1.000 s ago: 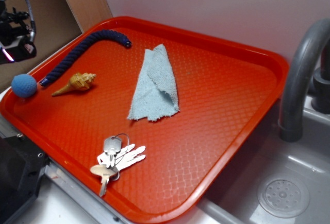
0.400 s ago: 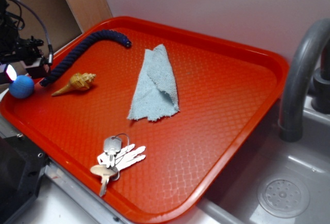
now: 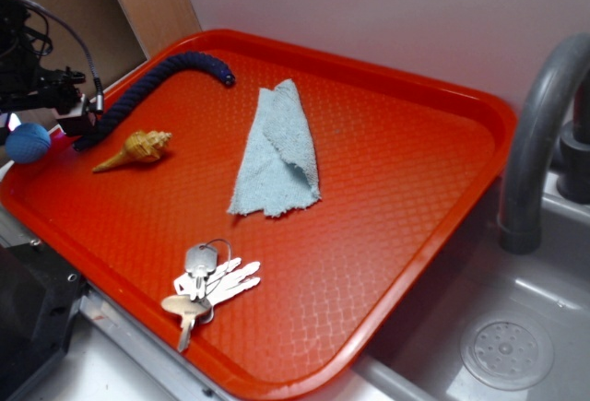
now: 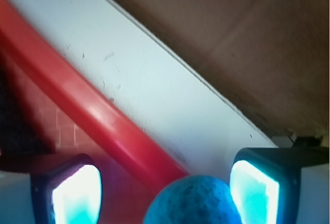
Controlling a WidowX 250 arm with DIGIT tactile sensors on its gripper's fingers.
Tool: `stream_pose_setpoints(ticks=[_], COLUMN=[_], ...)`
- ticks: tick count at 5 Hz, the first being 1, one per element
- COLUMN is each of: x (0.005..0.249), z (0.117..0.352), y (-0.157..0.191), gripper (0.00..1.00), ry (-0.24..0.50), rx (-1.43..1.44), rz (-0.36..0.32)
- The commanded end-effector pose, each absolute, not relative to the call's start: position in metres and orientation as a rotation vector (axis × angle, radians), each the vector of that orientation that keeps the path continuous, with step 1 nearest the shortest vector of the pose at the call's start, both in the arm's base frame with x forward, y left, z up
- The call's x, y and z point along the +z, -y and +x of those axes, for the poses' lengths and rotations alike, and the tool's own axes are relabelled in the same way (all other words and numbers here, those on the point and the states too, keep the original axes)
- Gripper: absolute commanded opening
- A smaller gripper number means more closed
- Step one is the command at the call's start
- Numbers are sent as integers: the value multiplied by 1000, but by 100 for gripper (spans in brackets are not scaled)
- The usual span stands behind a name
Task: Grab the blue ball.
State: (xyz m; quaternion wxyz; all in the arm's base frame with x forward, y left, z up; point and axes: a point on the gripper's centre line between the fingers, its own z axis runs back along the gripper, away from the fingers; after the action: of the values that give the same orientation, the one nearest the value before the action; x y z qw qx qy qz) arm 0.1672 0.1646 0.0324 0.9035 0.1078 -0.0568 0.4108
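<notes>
While the blue ball [image 4: 192, 202] is framed between the wide-spread fingers [image 4: 256, 193], the approach step is judged underway; closure is required next.

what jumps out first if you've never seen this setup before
The big red tray fills most of the exterior view, with a pale blue cloth near its middle and a bunch of keys toward the front edge. At the far left edge the tool sits over the blue ball, beside a seashell and a dark navy rope. In the wrist view the ball lies between two glowing fingers.
</notes>
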Motion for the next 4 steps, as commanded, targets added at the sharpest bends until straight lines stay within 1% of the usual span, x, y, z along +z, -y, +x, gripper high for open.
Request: stream_pose_setpoints(ticks=[1, 2, 3, 4], x=[27, 31, 35, 38], z=[152, 151, 140, 128], y=[-156, -156, -148, -143], gripper=[0, 0, 0, 0], ry=[123, 73, 5, 2], rx=[841, 813, 767, 729], rz=[254, 204, 188, 190])
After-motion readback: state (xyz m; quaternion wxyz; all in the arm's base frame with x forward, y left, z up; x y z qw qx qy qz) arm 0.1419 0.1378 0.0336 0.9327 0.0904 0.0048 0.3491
